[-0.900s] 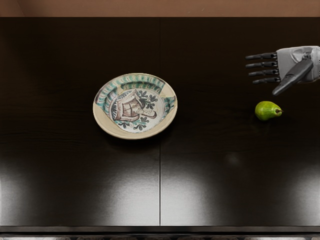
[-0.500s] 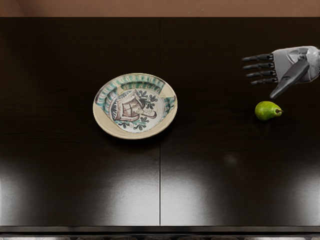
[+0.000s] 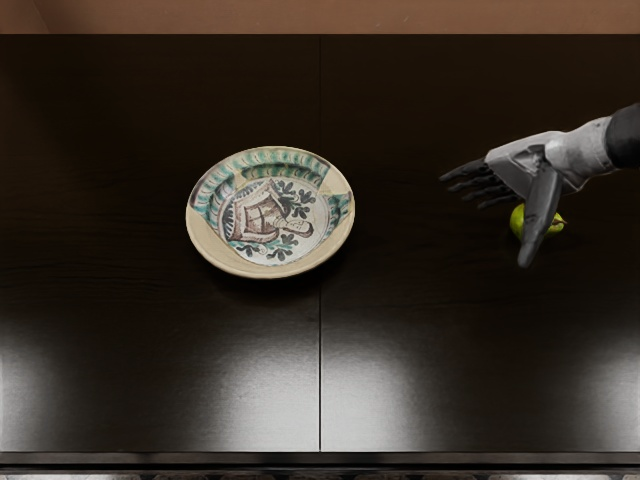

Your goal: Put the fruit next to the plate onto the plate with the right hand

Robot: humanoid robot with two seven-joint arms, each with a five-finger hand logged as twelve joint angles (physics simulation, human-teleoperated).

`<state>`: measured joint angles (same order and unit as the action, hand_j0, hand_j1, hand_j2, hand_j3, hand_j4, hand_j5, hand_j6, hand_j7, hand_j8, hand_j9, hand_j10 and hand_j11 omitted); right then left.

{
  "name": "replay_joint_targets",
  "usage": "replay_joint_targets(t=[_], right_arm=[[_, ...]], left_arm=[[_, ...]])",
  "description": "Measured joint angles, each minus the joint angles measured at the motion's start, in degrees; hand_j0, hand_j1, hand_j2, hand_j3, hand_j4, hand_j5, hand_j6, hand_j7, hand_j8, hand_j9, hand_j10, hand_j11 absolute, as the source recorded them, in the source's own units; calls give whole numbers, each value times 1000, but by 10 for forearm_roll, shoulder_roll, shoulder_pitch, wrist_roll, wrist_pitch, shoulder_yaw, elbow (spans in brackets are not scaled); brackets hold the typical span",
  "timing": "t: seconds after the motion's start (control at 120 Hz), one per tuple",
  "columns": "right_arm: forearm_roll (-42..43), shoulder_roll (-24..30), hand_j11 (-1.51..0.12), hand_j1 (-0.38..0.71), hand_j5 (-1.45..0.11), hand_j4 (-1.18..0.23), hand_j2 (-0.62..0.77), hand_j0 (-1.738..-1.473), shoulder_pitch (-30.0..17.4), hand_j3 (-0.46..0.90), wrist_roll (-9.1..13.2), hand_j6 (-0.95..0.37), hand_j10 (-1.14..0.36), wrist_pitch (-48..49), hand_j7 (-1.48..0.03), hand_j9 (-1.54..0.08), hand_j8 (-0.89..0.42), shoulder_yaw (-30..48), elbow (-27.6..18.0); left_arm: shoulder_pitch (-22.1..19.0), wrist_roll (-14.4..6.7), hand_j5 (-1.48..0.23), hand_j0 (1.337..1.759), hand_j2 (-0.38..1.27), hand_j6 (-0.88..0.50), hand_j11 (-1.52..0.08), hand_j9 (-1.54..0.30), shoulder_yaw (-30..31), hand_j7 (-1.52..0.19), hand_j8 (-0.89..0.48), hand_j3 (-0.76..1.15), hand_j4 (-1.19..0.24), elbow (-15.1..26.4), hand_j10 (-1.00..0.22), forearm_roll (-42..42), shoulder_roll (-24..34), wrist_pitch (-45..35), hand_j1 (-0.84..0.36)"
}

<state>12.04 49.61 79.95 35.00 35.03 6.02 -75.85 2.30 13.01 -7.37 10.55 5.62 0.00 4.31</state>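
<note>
Lying on the table [image 3: 420,340] with the plate [image 3: 197,205] left of centre and the pear [image 3: 516,220] far right, partly hiding behind the right hand [image 3: 520,170].

Right robot hand [image 3: 505,185] moved down-left, now partly covering pear [image 3: 518,219].

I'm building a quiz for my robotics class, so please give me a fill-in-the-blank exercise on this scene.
The green pear lies on the dark glossy table, to the ____ of the painted ceramic plate.
The right hand, in front of the pear, has its fingers spread and grasps ____.
The number of fruits on the plate is ____.
Missing words: right; nothing; zero.
</note>
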Motion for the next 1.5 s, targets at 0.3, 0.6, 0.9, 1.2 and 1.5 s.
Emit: replay_joint_targets(t=[0.3,0.6,0.9,1.2,1.5], right_arm=[[114,-24,0,-349,0,-3,0,-1658,50,0,0,-4,-2,-157,0,0,-3,-81,-49],[184,-28,-1,-348,-1,-4,0,-1658,53,0,0,-6,-4,-310,-1,-1,-5,-140,-70],[209,-29,-10,-341,-10,-11,-1,-1658,51,0,0,-13,-10,-385,-9,-10,-12,-206,-74],[216,-54,-38,-315,-39,-33,-5,-1658,45,0,0,-35,-32,-506,-38,-39,-33,-268,-79],[235,-79,-77,-280,-77,-62,-10,-1658,27,0,0,-64,-61,-572,-77,-77,-63,-289,-80]], left_arm=[[-4,0,-13,1658,2,-10,-13,-13,0,-13,-10,0,-10,0,-10,0,0,0,337],[-3,0,-13,1658,2,-10,-13,-13,0,-13,-10,0,-10,0,-10,0,0,0,337],[-1,0,-13,1658,2,-10,-13,-13,1,-13,-10,0,-10,-2,-10,-1,0,0,337],[-1,0,-13,1658,2,-10,-13,-13,1,-13,-10,0,-10,-2,-10,-1,0,0,337],[0,0,-13,1658,2,-10,-13,-13,1,-13,-10,0,-10,-2,-10,-1,0,0,337]])
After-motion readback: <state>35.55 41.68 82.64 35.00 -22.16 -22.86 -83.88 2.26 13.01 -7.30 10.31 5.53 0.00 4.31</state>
